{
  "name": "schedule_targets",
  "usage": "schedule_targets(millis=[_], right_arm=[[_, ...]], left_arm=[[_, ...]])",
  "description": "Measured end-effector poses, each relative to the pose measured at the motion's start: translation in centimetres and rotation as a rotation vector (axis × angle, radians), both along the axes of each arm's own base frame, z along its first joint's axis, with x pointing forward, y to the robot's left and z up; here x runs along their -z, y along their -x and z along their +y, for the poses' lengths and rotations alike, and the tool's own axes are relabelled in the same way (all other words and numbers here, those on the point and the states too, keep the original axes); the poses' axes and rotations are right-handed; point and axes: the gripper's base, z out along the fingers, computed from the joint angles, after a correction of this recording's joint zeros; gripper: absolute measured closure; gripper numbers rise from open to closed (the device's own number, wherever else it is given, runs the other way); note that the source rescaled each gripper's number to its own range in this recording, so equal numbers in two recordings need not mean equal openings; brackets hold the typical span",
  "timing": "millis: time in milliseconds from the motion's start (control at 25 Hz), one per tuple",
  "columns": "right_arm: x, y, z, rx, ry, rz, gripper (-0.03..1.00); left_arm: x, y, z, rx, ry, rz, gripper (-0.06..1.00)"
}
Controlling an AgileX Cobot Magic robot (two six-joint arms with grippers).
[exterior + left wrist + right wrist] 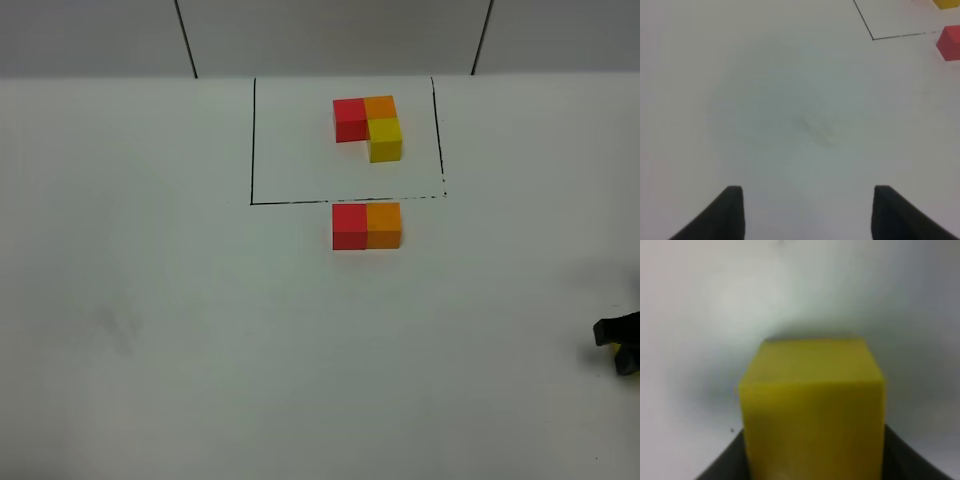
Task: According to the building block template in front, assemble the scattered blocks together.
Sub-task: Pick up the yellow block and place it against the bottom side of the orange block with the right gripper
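R gripper (814, 460) sat clamped on the yellow cube (812, 405) at the tabletop's (150, 350) right edge, well apart from the red-orange pair (367, 226). Looked light, rigid, smooth-sided, so prob. best pinched on flat opposite faces, mid-height.

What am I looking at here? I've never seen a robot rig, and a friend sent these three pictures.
This is a robot with two arms, each ending in two fingers with a small camera. One picture looks down from high up; the others look out from the left and right wrists. On the white table, a black-lined frame holds the template, three cubes in an L. Just outside it sit the red block and the orange block, touching. The left fingers stand apart, empty. The right fingers look closed on the yellow block.
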Motion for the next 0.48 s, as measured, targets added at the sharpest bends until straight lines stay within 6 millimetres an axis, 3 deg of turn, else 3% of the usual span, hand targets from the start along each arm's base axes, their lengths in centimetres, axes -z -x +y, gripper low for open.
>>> schedule_targets(millis=[200,480], right_arm=[[-0.9,-0.5,3.3,-0.027,-0.03,0.026,0.72],[-4.0,-2.8,10.4,0.124,-0.023,-0.032,0.72]], left_arm=[[0.0,0.0,0.0,0.0,0.0,0.0,0.72],[0.0,0.0,0.0,0.0,0.0,0.0,0.72]])
